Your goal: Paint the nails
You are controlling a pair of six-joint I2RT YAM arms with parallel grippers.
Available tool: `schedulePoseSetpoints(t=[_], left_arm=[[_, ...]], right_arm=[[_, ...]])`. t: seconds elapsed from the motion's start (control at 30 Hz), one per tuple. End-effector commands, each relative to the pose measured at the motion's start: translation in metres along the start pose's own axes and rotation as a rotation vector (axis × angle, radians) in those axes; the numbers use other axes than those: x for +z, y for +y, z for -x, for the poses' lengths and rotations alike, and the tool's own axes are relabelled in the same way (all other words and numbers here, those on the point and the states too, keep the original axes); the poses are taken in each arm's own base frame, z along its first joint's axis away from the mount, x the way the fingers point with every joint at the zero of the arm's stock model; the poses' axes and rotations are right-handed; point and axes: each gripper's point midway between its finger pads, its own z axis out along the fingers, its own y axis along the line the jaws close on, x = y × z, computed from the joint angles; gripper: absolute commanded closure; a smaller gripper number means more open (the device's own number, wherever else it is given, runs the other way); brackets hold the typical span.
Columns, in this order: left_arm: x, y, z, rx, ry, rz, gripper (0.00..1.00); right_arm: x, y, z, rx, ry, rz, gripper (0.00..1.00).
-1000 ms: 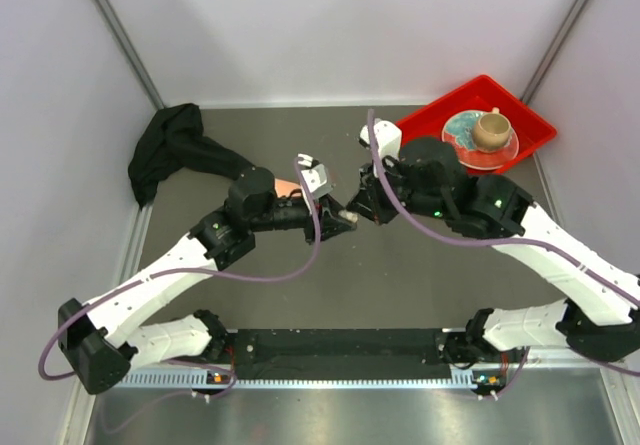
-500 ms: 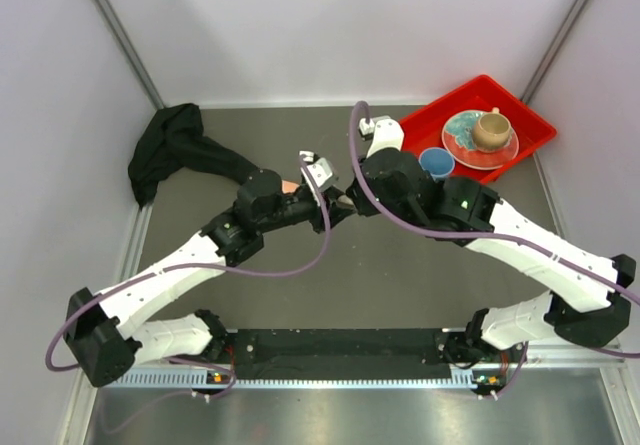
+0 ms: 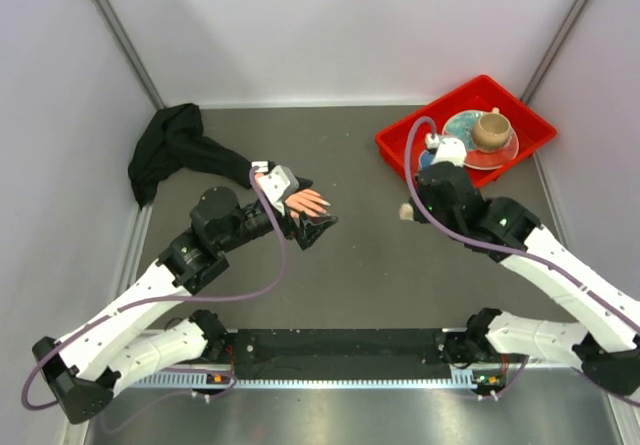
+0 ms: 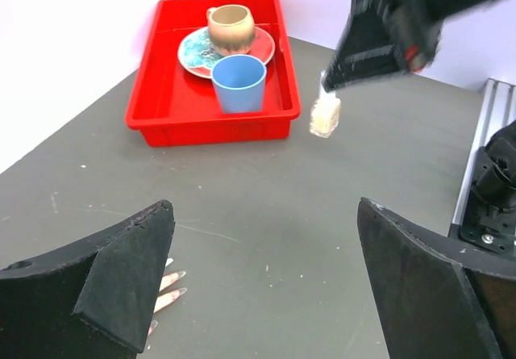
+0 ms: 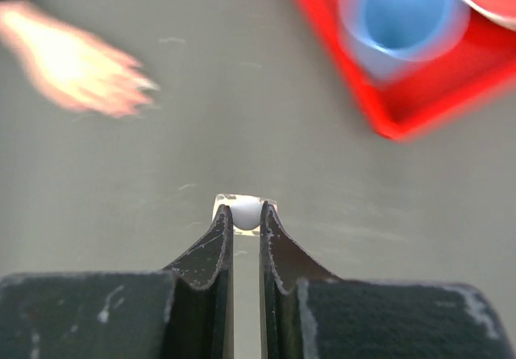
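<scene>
- While the left claw [image 4: 264,212] hangs wide open with nothing in it, the hand [image 3: 303,202] lies flat on the table [image 3: 380,265] right beneath it.
- Nails [image 4: 174,278] are just peeking out past one left pad in the wrist view. They're small from here but look pale.
- Over on the other side, the right claw [image 5: 246,218] is pinched shut on the white cap of the bottle [image 4: 326,117], which looks lifted off the table, near the tray [image 3: 400,145].
- Here's what matters: from the right claw, the nails lie off to its left, well apart.
- Long axis of the hand runs across the table, with the sleeve [image 3: 170,150] trailing off to the far left and the fingertips pointing toward the right arm.
- So the left claw is far nearer the nails, but the bottle sits with the right.
- My read: whatever comes next has to close that gap, and an approach from the right would meet the nails tip-first.
</scene>
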Motion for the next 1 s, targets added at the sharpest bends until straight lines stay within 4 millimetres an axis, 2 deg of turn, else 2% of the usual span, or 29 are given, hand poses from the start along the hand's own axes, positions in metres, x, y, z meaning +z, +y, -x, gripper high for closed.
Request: schedulePoseSetpoints(t=[0.0, 0.03, 0.07, 0.13, 0.33, 0.53, 0.8, 0.97], left_arm=[[-0.005, 0.008, 0.004, -0.003, -0.013, 0.053, 0.02], [-0.005, 0.011, 0.004, -0.008, -0.021, 0.070, 0.02], [-0.007, 0.012, 0.002, -0.011, -0.027, 0.079, 0.03], [-0.008, 0.015, 0.010, -0.034, -0.075, 0.105, 0.03], [-0.010, 0.014, 0.005, -0.053, -0.085, 0.107, 0.04], [-0.012, 0.012, 0.001, -0.064, -0.085, 0.104, 0.05], [-0.015, 0.011, -0.001, -0.063, -0.076, 0.101, 0.05], [-0.017, 0.011, -0.001, -0.059, -0.075, 0.104, 0.05]], right_arm=[[0.024, -0.070, -0.032, 0.139, -0.026, -0.279, 1.00], [0.026, -0.079, -0.035, 0.179, -0.057, -0.323, 1.00], [0.029, -0.089, -0.050, 0.188, -0.061, -0.354, 1.00], [0.034, -0.104, -0.063, 0.234, -0.095, -0.427, 1.00], [0.044, -0.131, -0.090, 0.278, -0.121, -0.594, 0.97], [0.065, -0.133, -0.108, 0.282, -0.115, -0.644, 0.97], [0.084, -0.127, -0.111, 0.290, -0.124, -0.658, 0.97], [0.095, -0.126, -0.127, 0.281, -0.080, -0.667, 0.96]])
